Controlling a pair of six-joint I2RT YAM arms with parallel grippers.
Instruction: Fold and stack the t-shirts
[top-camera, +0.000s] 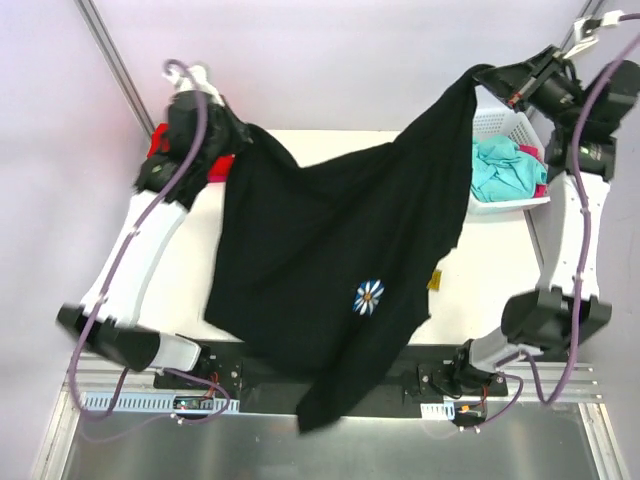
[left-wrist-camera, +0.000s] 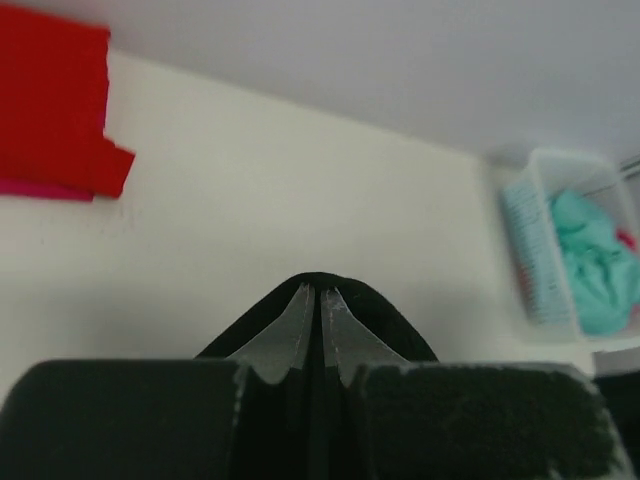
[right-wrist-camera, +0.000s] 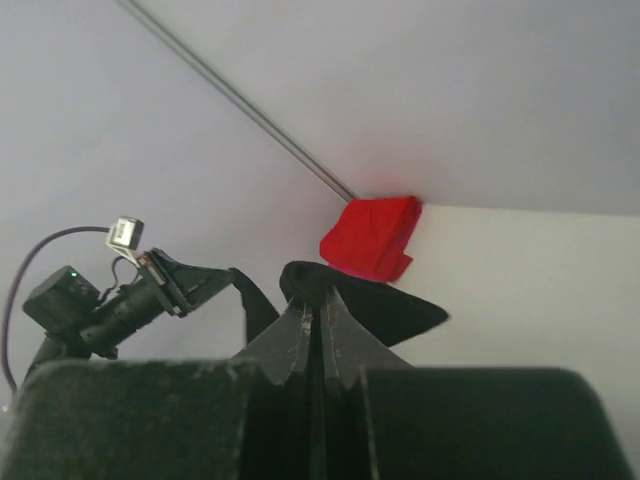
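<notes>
Black t-shirt (top-camera: 330, 270): hung spread in the air between the two arms, over the table (top-camera: 490, 270), its lower edge sagging past the near side toward the arm bases; a white daisy (top-camera: 369, 297) on a blue square faced the overhead camera.
Why raised: as a judgement, lifting it by two upper corners let the cloth fall open so it could be laid flat for folding.
Left gripper (left-wrist-camera: 320, 290): fingers were pressed together on a pinch of black cloth at the shirt's far-left corner.
Right gripper (right-wrist-camera: 320, 300): was likewise clamped on black cloth, at the far-right corner, high beside the basket.
Tension: the top edge dipped between the two grips, so the shirt hung slack rather than taut.
Red t-shirt (left-wrist-camera: 50, 110): lay folded at the table's far-left corner, near the left gripper, with the edge of a pink t-shirt (left-wrist-camera: 40, 190) showing beneath it; apparently this was the stack.
Teal t-shirt (top-camera: 505, 165): sat crumpled in the white mesh basket (top-camera: 500, 122) at the far right, some red-pink cloth beside it, not yet folded.
Progress: judged partway, with two stacked, one in hand and the rest waiting.
Next need: a level descent onto the table, clear of the stack.
</notes>
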